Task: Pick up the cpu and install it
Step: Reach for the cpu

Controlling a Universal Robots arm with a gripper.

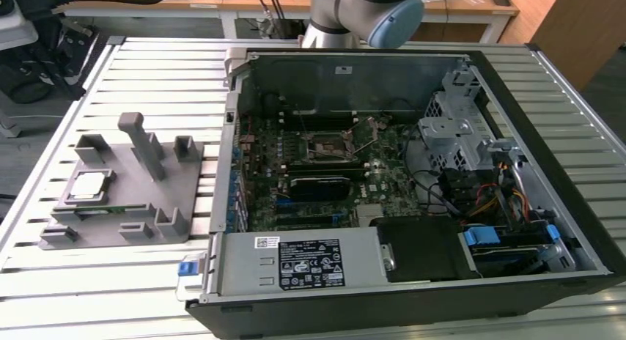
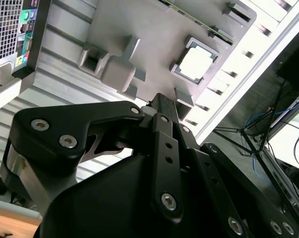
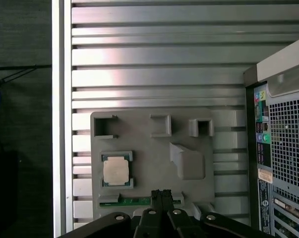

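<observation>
Items counted: one cpu (image 1: 90, 186), one grey fixture tray (image 1: 146, 208), one open computer case (image 1: 547, 230), one arm (image 1: 364, 17), one gripper (image 3: 160, 193).

Location of the cpu: it lies flat, silver top upward, in a square framed pocket of the fixture tray. The tray sits on the slatted metal tabletop (image 1: 146, 69) at the exterior view's left, just beside the case. In the first wrist view the cpu (image 3: 115, 170) is fully exposed, with nothing on it or touching it.

Gripper: in both wrist views its two black fingers are drawn together with nothing between them. It hangs over the tray's edge, near the cpu but apart from it.

Case: one motherboard (image 1: 323, 171) lies inside, carrying one square socket (image 1: 330, 144) with its metal frame. The socket's contents are too small to make out.

Obstructions: in the first wrist view the gripper covers part of the tray's edge and part of one thin green strip (image 3: 134, 201) lying along it. In the wrist views the case is cut off at the frame edge, showing its rear panel. In the exterior view the arm is cut off at the top edge.
</observation>
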